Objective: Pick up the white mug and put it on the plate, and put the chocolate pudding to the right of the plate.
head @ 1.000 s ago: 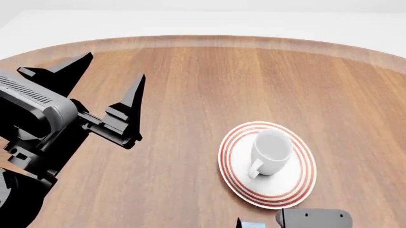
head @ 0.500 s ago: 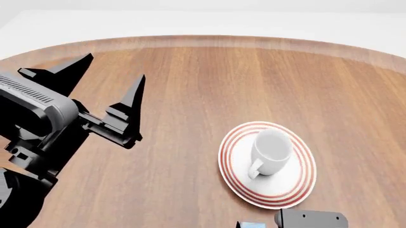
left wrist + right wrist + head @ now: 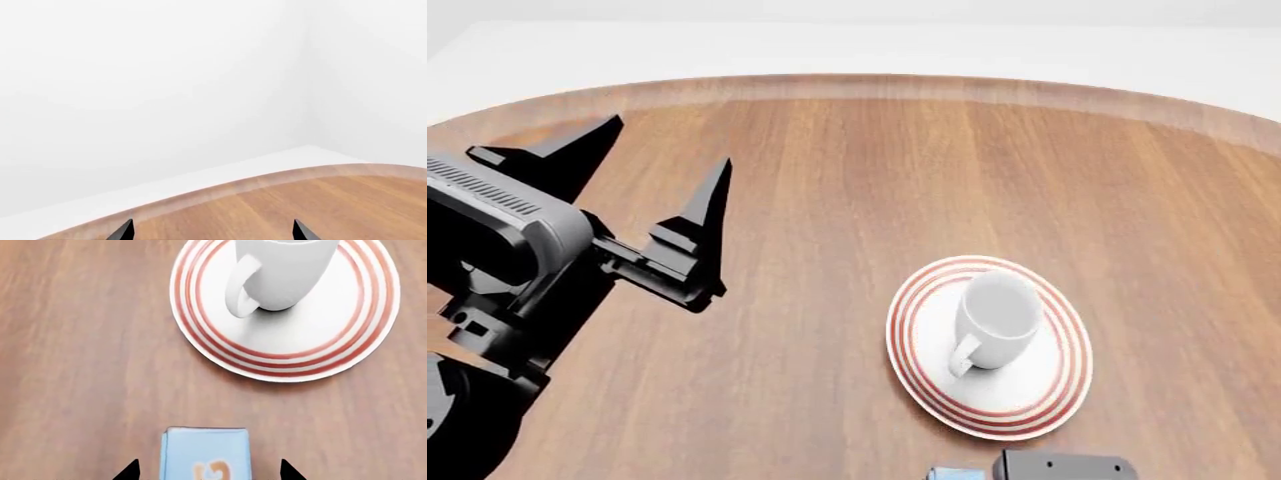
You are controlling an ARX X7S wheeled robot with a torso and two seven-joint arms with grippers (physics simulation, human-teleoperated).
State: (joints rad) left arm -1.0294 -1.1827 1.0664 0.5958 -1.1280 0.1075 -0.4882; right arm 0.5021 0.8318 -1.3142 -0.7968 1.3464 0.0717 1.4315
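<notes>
The white mug (image 3: pixel 998 320) stands upright on the red-ringed plate (image 3: pixel 1065 385), handle toward me; the right wrist view shows the mug (image 3: pixel 283 272) and the plate (image 3: pixel 347 335) too. The chocolate pudding carton (image 3: pixel 205 454) lies on the wood in front of the plate, light blue face up, and only its corner (image 3: pixel 956 472) peeks in at the head view's lower edge. My right gripper (image 3: pixel 208 472) is open, its tips apart on either side of the carton with wood showing in the gaps. My left gripper (image 3: pixel 641 185) hangs open and empty at the left, far from everything.
The round wooden table (image 3: pixel 827 170) has its far rim (image 3: pixel 868 88) at the back, white floor beyond. The left wrist view shows only the table edge (image 3: pixel 267 182) and white walls. The right wrist's black housing (image 3: pixel 1065 466) sits below the plate.
The right wrist housing has slid down and slightly left in the head view. The left arm, mug and plate have not moved.
</notes>
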